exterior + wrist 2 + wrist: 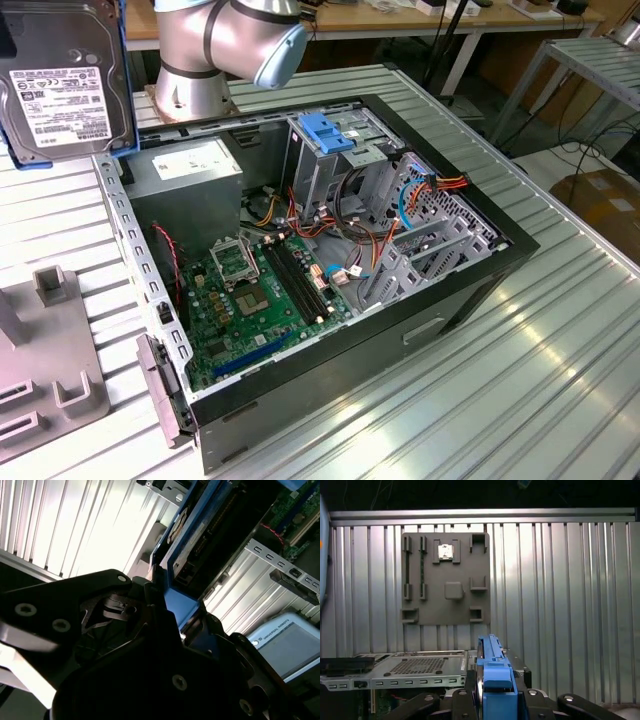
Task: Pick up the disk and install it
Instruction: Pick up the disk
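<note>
The disk (55,75) hangs in the air at the exterior view's upper left, above the slatted table beside the open computer case (470,285). Its white label faces the camera and a blue rail runs down its side. In the first wrist view the disk (491,662) stands edge-on, and my gripper (494,697) is shut on its blue-railed edge with a black finger on each side. In the second wrist view the disk (200,540) sticks out from the gripper (167,602) over the table and the case's edge.
Inside the case are a motherboard (260,290), a grey power-supply box (190,170), loose cables and a metal drive cage with a blue latch (325,132). A grey fixture plate (50,350) (445,580) lies on the table. The arm's base (190,70) stands behind the case.
</note>
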Controlling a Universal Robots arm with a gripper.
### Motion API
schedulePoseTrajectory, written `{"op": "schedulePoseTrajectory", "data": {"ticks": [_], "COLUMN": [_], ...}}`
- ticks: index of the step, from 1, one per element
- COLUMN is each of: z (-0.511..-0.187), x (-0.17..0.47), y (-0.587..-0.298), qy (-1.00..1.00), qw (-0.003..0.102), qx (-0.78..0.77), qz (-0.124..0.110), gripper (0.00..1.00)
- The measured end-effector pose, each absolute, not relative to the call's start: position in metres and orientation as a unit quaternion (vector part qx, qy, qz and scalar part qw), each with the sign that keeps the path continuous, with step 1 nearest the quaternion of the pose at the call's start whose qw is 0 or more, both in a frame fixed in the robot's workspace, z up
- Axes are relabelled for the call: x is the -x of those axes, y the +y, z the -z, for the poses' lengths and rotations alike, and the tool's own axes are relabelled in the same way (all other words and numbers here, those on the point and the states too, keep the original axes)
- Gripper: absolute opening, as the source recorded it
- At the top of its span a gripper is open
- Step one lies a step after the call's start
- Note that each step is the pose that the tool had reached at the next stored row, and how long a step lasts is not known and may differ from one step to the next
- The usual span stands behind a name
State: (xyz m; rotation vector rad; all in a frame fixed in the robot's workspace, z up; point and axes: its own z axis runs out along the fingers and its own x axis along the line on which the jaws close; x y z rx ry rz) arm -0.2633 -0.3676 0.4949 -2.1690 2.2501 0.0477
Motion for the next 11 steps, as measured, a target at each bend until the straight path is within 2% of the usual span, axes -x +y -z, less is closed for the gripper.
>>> {"op": "schedulePoseTrajectory", "data": {"ticks": [11], "z": [-0.494], "x": [0.248], "y": [-0.374], "qy": [0.707], "qw": [0.008], "qx": [0.707], "qz": [-0.015], "gripper": [0.37]}}
